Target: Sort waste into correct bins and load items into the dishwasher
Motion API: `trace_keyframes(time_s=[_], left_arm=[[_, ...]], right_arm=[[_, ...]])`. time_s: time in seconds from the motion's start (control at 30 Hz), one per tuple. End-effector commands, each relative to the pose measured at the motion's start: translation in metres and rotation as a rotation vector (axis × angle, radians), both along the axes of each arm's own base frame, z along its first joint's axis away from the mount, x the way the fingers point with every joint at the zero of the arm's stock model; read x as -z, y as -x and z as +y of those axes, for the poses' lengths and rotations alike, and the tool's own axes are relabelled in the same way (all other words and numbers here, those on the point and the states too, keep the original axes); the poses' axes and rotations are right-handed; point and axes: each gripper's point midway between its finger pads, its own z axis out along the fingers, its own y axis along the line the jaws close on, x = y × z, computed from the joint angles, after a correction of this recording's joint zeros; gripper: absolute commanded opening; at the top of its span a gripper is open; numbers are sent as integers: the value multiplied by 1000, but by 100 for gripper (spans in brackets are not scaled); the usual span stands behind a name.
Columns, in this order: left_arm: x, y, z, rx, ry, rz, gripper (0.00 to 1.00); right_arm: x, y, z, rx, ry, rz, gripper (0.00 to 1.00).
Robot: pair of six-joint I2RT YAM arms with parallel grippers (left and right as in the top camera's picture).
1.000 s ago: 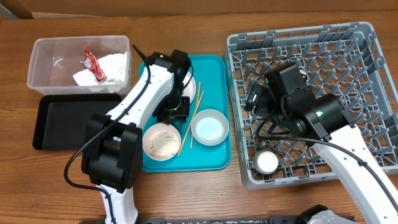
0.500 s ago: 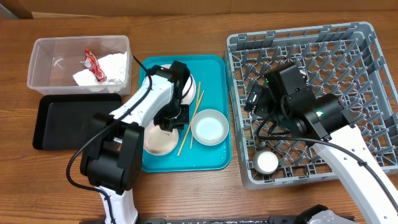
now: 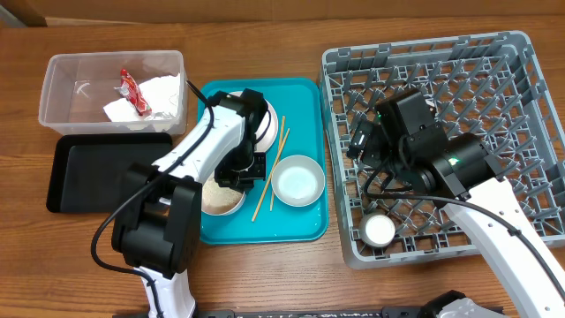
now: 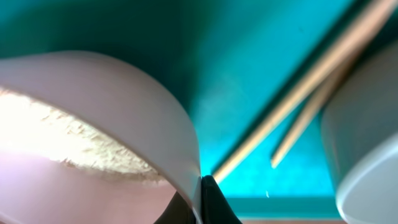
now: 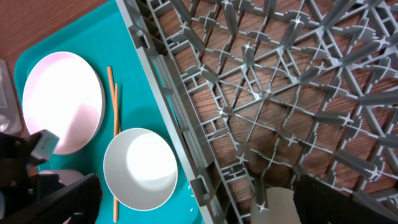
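left gripper [image 4: 200,198] clamping rim of rice bowl [image 4: 137,93], still on teal tray [image 3: 305,216] | rice [image 4: 74,143] probably going binward next | right gripper [image 3: 364,140] gaping, empty

Rack [image 5: 267,93]: grey, pegged, right side
Cup [image 5: 277,208]: white, inside rack, bottom edge
Tray [image 5: 74,40]: teal, left of rack
Plate [image 5: 62,102]: 1, pink-white, on tray
Chopsticks [image 5: 114,118]: 2, right of plate
Bowl [image 5: 140,168]: white, empty, beside chopsticks

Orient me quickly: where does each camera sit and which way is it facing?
Overhead: above table, looking straight down; both arms show.
Left wrist: low over teal tray, facing rice bowl rim; its fingers pinch it.
Right wrist: over rack's left edge, looking down; dark fingers at bottom corners.
Shared: chopsticks and empty bowl in all three.
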Motion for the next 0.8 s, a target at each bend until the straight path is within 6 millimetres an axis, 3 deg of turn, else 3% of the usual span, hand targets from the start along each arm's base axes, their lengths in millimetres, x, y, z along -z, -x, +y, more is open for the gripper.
trace_keyframes(time_s=[0.0,0.23,0.47,0.77], left_arm=[[-34,-12,-14,52,69,-51,4],[-81,-12,-13,68,112,-154,4],[-126,-7,8,63,176,-264,4],[-141,-11,60,-30,371,-275,4]], right_arm=[[-9,-5,-3,7,4,-28,100],[-8,-3,-4,7,9,-19,100],[-8,-3,-4,7,9,-18,100],[-7,-2,-4,7,10,-16,100]])
